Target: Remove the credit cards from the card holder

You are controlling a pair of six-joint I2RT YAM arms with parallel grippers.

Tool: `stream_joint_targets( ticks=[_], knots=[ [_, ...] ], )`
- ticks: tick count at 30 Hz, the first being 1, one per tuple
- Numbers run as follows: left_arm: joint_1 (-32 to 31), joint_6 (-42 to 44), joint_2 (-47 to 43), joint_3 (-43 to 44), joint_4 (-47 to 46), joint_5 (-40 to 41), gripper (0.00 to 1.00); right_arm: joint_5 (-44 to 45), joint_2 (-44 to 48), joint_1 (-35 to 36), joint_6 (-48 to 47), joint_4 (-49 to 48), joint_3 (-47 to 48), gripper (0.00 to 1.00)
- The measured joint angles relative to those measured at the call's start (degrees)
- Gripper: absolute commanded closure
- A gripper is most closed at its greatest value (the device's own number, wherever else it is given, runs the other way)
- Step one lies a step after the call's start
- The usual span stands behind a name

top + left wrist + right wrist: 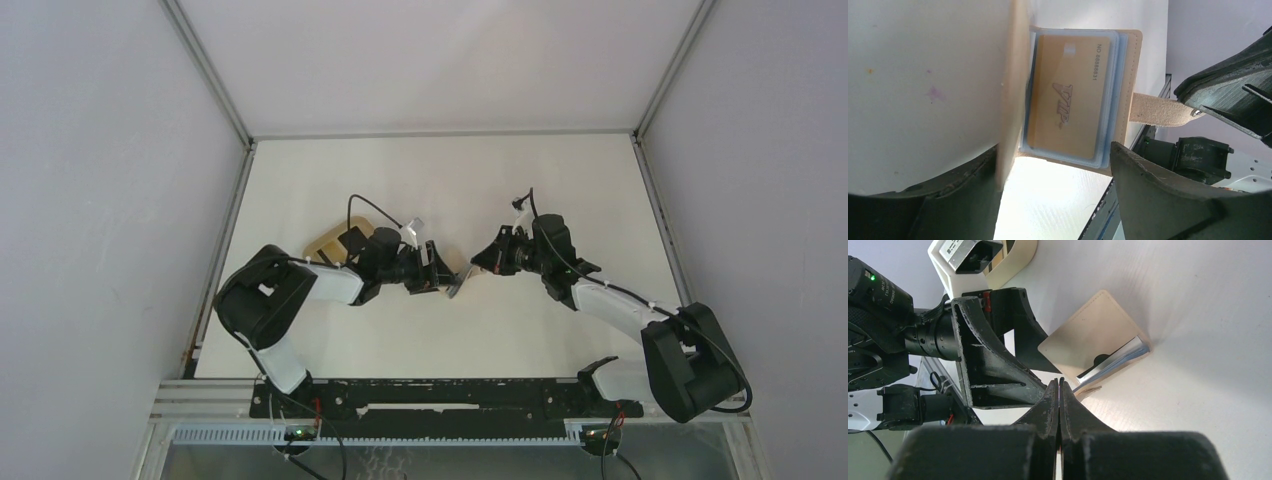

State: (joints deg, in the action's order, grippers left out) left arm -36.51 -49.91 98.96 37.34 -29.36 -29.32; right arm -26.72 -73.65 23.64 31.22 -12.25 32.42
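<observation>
The beige card holder (1130, 75) hangs open between the two grippers; it also shows in the top view (455, 283) and the right wrist view (1083, 337). A tan card marked VIP (1068, 95) sits in its clear sleeves. A dark edge (1102, 360) shows among the sleeves. My left gripper (1053, 200) is open, and one cover (1010, 85) lies against its left finger. My right gripper (1060, 382) is shut, pinching the end of the closing tab (1158, 109). Some cards are outside the holder, in the oval tray.
An oval tan wooden tray (325, 245) lies behind the left gripper, partly hidden by the arm, and shows in the right wrist view (1023, 260). Both arms meet at mid-table. Grey walls stand on the left, right and back.
</observation>
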Motion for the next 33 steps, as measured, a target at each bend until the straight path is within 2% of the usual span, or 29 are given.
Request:
stream_joint_targets(
  ticks=[19, 22, 25, 26, 33],
  knots=[
    [0.87, 1.22, -0.74, 0.00, 2.51, 4.17, 0.40, -0.39, 0.00, -1.18, -2.60, 2.32, 0.00, 1.00],
    [1.27, 1.57, -1.16, 0.00, 3.26, 4.61, 0.57, -0.39, 0.00, -1.66, -2.97, 3.06, 0.00, 1.00],
    [1.55, 2.32, -1.40, 0.00, 3.50, 4.94, 0.93, -0.39, 0.00, -1.92, -3.52, 3.45, 0.00, 1.00],
    [1.60, 2.14, -1.40, 0.00, 3.58, 5.01, 0.99, -0.42, 0.02, -2.01, -3.74, 3.52, 0.00, 1.00],
    [1.62, 2.16, -1.40, -0.04, 3.72, 4.48, 1.00, -0.70, 1.68, -3.91, -4.35, 4.61, 0.00, 1.00]
  ],
)
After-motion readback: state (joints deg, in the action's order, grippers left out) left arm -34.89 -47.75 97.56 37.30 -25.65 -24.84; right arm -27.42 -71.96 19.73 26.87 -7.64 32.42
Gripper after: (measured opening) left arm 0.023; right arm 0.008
